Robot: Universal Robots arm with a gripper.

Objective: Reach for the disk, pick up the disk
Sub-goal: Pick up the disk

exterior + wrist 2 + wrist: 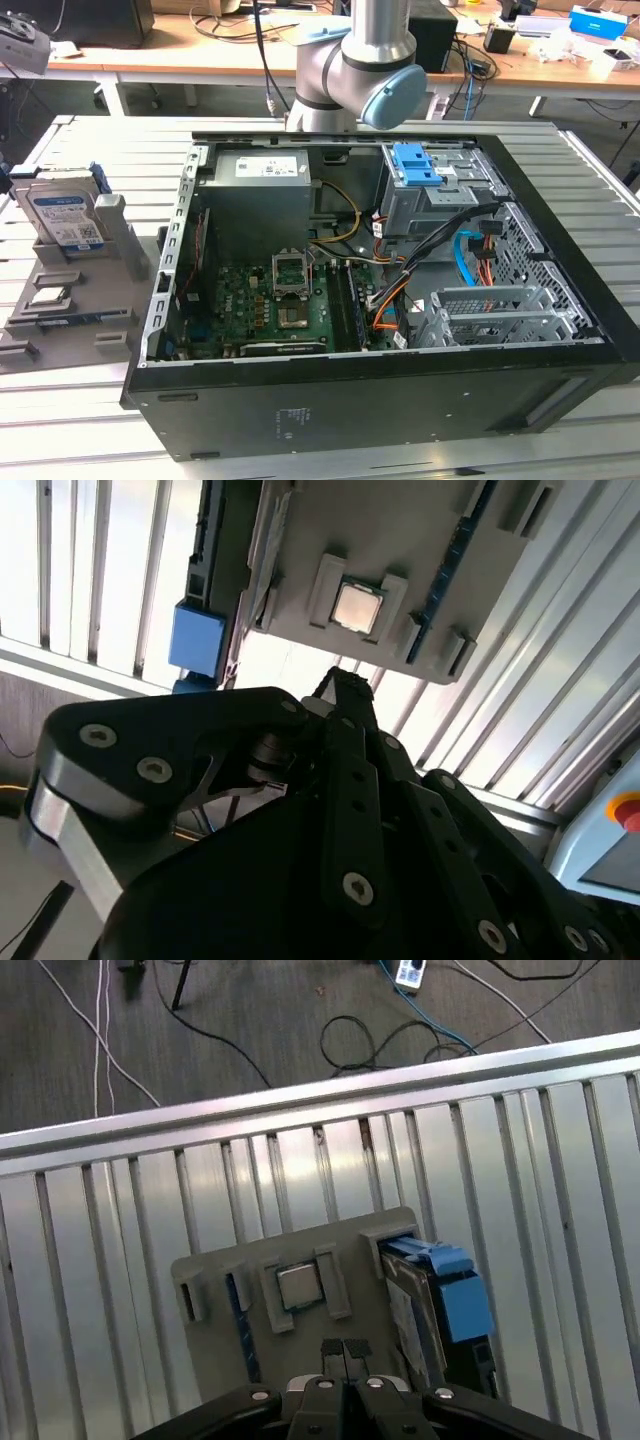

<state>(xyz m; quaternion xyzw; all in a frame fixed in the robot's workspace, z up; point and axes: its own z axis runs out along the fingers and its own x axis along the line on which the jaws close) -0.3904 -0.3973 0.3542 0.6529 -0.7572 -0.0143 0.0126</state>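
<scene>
Hovering over gray holder [215, 1280], gripper [345, 1348] has fingertips pressed together, nothing between them. Disk [65, 215] stands on edge in holder slot, at exterior view's left of open computer case [400, 400], apart from gripper. Small square chip [298, 1285] sits in holder pocket near disk.

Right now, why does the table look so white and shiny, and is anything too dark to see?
Second wrist view: light glares white off the slatted table, and the gripper looms dark in front. Exterior view: the computer case is shadowy inside. First wrist view: even light, the disk shows clearly.
</scene>
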